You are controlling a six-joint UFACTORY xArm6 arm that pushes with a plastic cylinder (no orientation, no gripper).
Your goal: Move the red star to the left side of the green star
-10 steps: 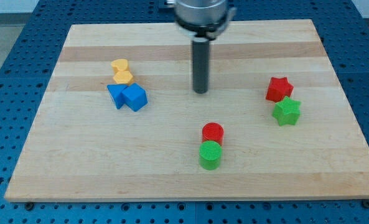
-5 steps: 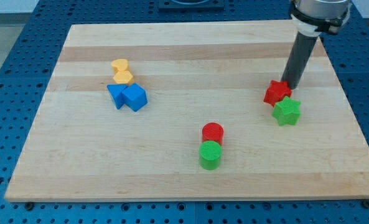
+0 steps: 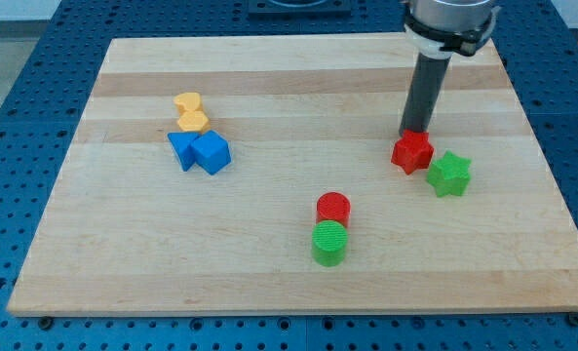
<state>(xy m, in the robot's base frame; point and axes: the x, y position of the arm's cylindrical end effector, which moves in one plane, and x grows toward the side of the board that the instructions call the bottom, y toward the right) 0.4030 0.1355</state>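
Note:
The red star (image 3: 411,152) lies on the wooden board (image 3: 289,273) at the view's right. It sits up and to the left of the green star (image 3: 449,174), close to it or just touching. My tip (image 3: 412,133) stands at the red star's top edge, touching it from behind.
A red cylinder (image 3: 333,208) and a green cylinder (image 3: 329,243) stand together at the board's lower middle. Two yellow blocks (image 3: 190,111) and two blue blocks (image 3: 200,152) cluster at the left.
My tip swung from the board's middle to the right, then back left. The red star slid left and slightly down, from above the green star to its upper left.

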